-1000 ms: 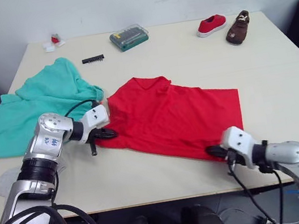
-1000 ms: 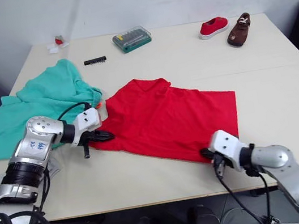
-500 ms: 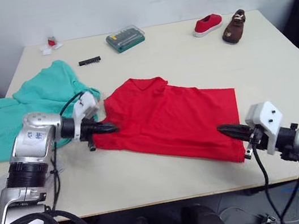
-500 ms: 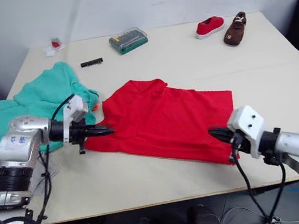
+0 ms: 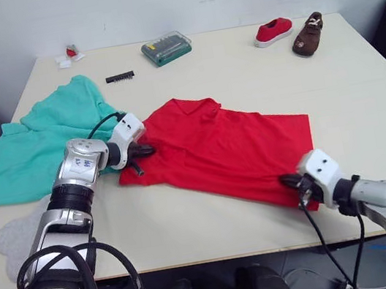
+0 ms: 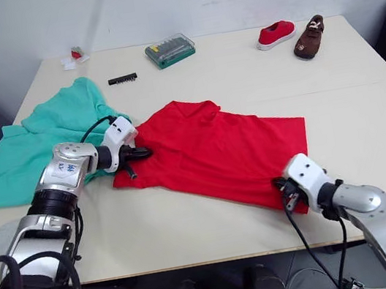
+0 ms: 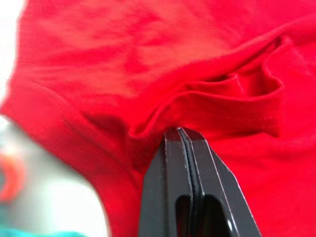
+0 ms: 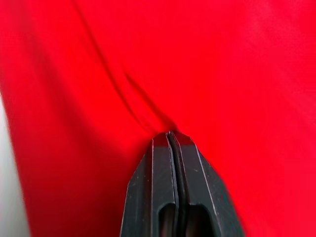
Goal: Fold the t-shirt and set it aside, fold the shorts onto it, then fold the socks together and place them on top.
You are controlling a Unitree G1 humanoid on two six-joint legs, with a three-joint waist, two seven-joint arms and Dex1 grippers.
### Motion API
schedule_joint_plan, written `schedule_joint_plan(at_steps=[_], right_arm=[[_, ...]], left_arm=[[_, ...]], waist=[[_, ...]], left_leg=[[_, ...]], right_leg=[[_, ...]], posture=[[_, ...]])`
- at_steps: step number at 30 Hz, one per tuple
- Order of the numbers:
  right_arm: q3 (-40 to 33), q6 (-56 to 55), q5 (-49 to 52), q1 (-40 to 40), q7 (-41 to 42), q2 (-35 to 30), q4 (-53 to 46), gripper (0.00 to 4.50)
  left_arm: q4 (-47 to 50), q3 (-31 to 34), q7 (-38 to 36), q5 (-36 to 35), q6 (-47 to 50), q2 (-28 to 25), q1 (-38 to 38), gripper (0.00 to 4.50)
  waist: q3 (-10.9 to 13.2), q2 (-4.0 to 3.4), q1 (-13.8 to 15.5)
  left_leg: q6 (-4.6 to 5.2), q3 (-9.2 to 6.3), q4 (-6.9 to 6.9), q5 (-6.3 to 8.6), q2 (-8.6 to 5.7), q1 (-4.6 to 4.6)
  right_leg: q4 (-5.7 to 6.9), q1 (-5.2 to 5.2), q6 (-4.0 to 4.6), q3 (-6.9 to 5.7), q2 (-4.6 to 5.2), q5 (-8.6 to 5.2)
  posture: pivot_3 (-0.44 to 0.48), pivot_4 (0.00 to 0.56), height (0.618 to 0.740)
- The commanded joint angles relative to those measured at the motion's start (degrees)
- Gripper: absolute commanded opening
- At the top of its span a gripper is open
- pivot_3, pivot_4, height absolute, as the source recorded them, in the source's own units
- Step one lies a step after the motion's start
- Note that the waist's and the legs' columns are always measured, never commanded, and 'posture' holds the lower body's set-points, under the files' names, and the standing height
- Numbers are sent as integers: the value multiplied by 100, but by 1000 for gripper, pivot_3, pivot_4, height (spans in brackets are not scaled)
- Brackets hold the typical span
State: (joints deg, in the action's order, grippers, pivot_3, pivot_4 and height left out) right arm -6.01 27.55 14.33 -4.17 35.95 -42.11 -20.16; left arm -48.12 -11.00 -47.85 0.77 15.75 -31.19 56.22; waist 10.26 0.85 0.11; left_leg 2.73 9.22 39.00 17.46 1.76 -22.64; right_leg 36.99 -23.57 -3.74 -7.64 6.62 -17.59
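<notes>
Big cream table (image 5: pixel 240 70) first: the bright red fabric t-shirt (image 5: pixel 223 147) lies mid-table toward the front edge. Both grippers have stayed shut since a moment ago: left gripper (image 5: pixel 140 152) and right gripper (image 5: pixel 294 183) pinched on its hems, fold starting.

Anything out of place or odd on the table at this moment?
Two single shoes, a red shoe and a brown shoe, sit at the table's far edge beside a screwdriver-bit case; none belongs with laundry. The shorts hang partly over the table's left edge.
</notes>
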Motion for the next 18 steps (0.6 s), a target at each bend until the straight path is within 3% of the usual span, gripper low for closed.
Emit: schedule_joint_plan(at_steps=[1,3,6,9,12,14,18], right_arm=[[-546,-7,57,-338,39,-98,-48,33],[-717,-87,124,-407,80,-66,-115,33],[-1123,-260,749,-362,377,107,-598,33],[-988,-275,866,-378,550,36,-1117,33],[-613,-437,471,-429,552,-102,-1504,33],[-478,-622,183,-552,656,-309,-1634,0],[-519,-893,-203,-1133,965,-753,-1858,973]], left_arm=[[-408,259,463,171,-427,-169,218,0],[-477,355,484,159,-535,-218,266,0],[280,734,-365,-454,-167,-348,53,0],[1829,814,-1364,-1018,307,-660,-663,0],[2803,732,-1585,-930,190,-1017,-1255,0],[3140,689,-1786,-823,-121,-1271,-1521,585],[3486,540,-2430,-588,-1381,-1958,-2190,1854]], waist=[[0,0,-8],[1,1,-25],[3,2,-33],[4,1,-49],[4,0,-58],[4,0,-33],[5,-1,-8]], left_leg=[[0,0,-1,0,0,2],[-1,1,-4,0,1,2],[-3,2,-5,0,2,-1],[-6,1,-8,-1,3,-2],[-12,2,-12,2,5,5],[-14,2,-11,2,5,4],[-14,2,-15,7,2,4]], right_leg=[[1,0,0,1,0,0],[2,-2,0,1,0,0],[3,-7,0,0,-1,0],[2,-9,0,1,-2,0],[1,-6,3,4,-3,-2],[0,-5,4,4,-3,-3],[-11,-3,4,5,0,-3]], posture=[[0,150,740],[0,150,740],[0,150,740],[0,150,740],[0,150,740],[0,150,740],[0,150,740]])
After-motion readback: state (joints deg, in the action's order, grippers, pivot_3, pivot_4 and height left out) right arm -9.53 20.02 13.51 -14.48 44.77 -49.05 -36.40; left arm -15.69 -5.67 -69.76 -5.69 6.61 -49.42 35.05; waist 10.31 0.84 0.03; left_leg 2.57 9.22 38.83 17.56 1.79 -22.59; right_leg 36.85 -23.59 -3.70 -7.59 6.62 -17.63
